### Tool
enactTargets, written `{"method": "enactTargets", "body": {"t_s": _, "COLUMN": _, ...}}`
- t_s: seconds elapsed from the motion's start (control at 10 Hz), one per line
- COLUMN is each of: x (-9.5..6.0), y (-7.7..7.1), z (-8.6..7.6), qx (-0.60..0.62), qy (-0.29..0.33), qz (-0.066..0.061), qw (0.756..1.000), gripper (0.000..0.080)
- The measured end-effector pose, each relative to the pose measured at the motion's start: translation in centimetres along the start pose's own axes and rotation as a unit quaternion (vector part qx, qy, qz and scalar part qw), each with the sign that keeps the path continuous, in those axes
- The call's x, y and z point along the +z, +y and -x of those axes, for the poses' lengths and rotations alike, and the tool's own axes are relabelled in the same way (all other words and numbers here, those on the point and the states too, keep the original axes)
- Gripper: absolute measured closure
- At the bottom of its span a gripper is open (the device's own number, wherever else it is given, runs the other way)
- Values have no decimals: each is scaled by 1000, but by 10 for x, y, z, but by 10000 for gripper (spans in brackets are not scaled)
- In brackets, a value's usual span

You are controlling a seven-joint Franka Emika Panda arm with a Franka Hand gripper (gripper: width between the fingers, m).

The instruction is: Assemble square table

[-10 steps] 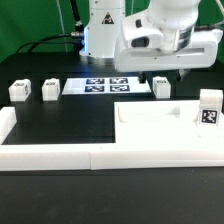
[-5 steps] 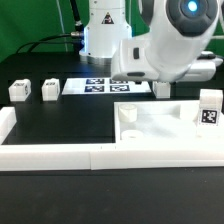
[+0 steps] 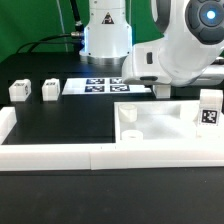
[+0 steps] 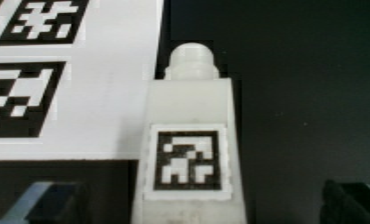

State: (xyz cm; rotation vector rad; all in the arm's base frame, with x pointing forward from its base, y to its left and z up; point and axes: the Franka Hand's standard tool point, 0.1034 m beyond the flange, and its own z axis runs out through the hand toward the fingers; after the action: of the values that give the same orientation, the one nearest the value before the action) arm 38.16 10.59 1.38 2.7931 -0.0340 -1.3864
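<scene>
While claw (image 4: 194, 205) gapes wide over leg (image 4: 187, 130) | black table (image 3: 70, 125), marker board (image 4: 107, 100) | green backdrop (image 3: 30, 25)

**Exterior view**
- The arm covers the gripper, so the finger position cannot be read here.
- The arm hides the upper part of the leg (image 3: 162, 88) beneath it.
- The arm also hides the end of the marker board (image 3: 100, 86) on the exterior view's right.
- The picture's edge cuts off the tabletop (image 3: 170, 128) on the exterior view's right.
- The tags on the two small legs (image 3: 18, 90) (image 3: 50, 90) are too small to read.

**Wrist view**
- One end of the same leg (image 4: 191, 120) runs out of the picture.
- Only the dark, blurred tips of the gripper (image 4: 194, 205) fingers (image 4: 36, 203) show, one on each side of the leg and clear of it.
- The marker board (image 4: 111, 100) and its tags are cut off by two picture edges.
</scene>
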Motion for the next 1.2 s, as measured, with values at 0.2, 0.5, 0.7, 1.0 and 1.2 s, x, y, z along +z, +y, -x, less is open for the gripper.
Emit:
{"method": "enactTargets", "body": {"t_s": 0.2, "x": 0, "y": 1, "z": 0, "qx": 1, "qy": 0, "qz": -1, "qw": 1000, "gripper": 275}}
{"method": "enactTargets", "body": {"t_s": 0.5, "x": 0, "y": 2, "z": 0, "qx": 1, "qy": 0, "qz": -2, "qw": 1000, "gripper": 510}}
{"method": "enactTargets", "body": {"t_s": 0.7, "x": -1, "y": 2, "z": 0, "qx": 2, "qy": 0, "qz": -2, "qw": 1000, "gripper": 509}}
{"method": "enactTargets", "body": {"t_s": 1.0, "x": -5, "y": 4, "z": 3, "qx": -1, "qy": -5, "qz": -3, "qw": 1000, "gripper": 509}}
{"method": "enactTargets", "body": {"t_s": 1.2, "x": -53, "y": 18, "z": 31, "qx": -15, "qy": 5, "qz": -14, "qw": 1000, "gripper": 508}}
